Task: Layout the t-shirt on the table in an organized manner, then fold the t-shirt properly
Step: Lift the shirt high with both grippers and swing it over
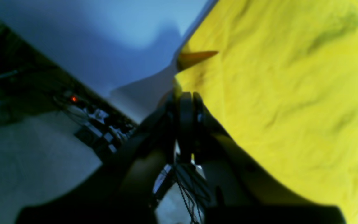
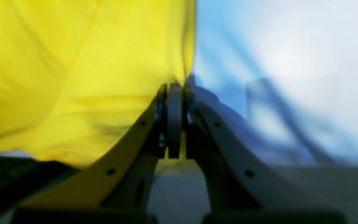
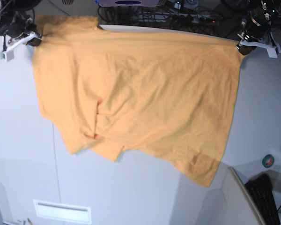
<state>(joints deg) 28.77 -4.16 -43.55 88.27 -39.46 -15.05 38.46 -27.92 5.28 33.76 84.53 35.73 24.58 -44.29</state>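
T-shirt (image 3: 140, 98) cloth, light orange, hangs stretched between the two arms over the far part of the white table (image 3: 145, 197), its top edge pulled into a nearly straight line along the table's far side. From that edge the fabric spreads down toward the table's middle, rumpled, with a folded-over lump left of the shirt's centre and one corner trailing lowest toward the table's near right.

Seen from the base view, the right gripper (image 3: 32, 41) sits at the shirt's upper left corner, its arm reaching in from beyond the table's far left edge. Its wrist view shows the jaws pressed together with a strip of the shirt's edge (image 2: 73, 77) pinched between the right gripper (image 2: 175, 90) tips, the table (image 2: 291, 62) pale to one side.

At the shirt's upper right corner is the left gripper (image 3: 242, 48), its arm coming in from the table's far right. In its wrist view the left gripper (image 1: 185, 98) jaws are clamped shut on the shirt's (image 1: 291, 109) corner, the cloth sweeping away to one side and the table (image 1: 104, 40) edge running off to the other.

A roll of green tape (image 3: 268, 161) lies on the table to the shirt's lower right, near a dark keyboard (image 3: 267, 197).
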